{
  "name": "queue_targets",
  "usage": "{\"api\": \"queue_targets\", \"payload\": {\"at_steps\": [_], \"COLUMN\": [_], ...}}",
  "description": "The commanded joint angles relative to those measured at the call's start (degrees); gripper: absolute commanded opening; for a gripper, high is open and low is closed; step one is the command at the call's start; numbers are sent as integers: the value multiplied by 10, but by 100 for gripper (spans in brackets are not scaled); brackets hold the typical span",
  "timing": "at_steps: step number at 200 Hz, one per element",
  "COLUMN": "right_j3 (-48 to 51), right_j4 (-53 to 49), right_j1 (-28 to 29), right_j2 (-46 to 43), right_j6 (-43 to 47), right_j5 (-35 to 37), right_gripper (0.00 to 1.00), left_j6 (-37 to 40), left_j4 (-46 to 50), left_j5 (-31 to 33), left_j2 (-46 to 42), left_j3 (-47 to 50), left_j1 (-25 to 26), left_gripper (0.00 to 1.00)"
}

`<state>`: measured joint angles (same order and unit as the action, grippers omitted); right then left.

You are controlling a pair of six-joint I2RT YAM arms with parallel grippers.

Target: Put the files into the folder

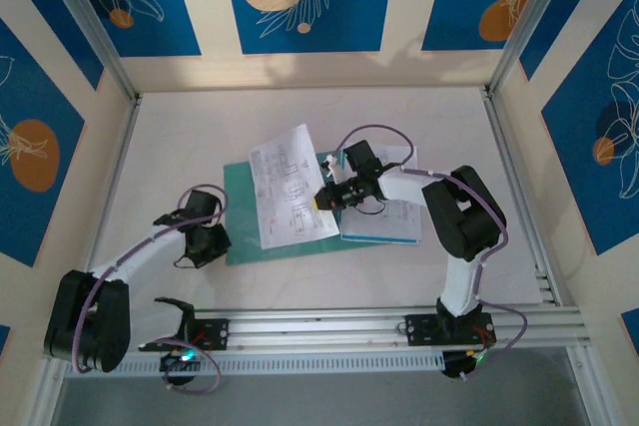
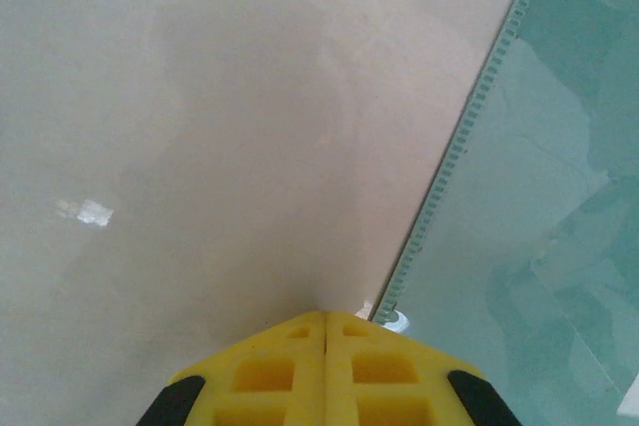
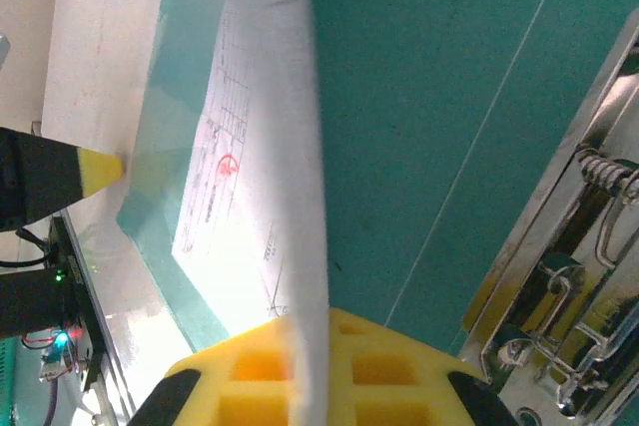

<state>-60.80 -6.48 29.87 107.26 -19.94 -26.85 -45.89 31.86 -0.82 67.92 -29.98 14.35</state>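
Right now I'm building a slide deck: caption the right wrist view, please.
Right tool pinching a printed sheet edge-on over the open teal folder, metal clip at right.

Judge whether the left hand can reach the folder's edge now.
Probably yes: the left hand, shut, sits beside the folder's edge, only bare table between. The right hand, gripping a sheet, is clear of it.

Right gripper (image 3: 312,351) at bottom centre, yellow jaws pinched on a white paper sheet (image 3: 240,197) that runs edge-on up the frame with its printed face to the left, teal folder (image 3: 449,97) filling the upper right behind it, metal clip (image 3: 559,276) at lower right.
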Motion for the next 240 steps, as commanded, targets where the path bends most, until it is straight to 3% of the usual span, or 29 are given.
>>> {"api": "queue_targets", "payload": {"at_steps": [1,240], "right_j3": [-11,-21], "right_j4": [-27,85], "right_j1": [12,79], "right_j2": [-17,56], "right_j6": [12,-80], "right_j5": [-34,-15], "right_gripper": [0,0], "left_j6": [7,6], "left_j4": [-7,-13], "left_j5": [6,-2], "left_j2": [-3,-1], "left_j3": [10,14], "left_j1": [-9,-9], "left_gripper": [0,0]}}
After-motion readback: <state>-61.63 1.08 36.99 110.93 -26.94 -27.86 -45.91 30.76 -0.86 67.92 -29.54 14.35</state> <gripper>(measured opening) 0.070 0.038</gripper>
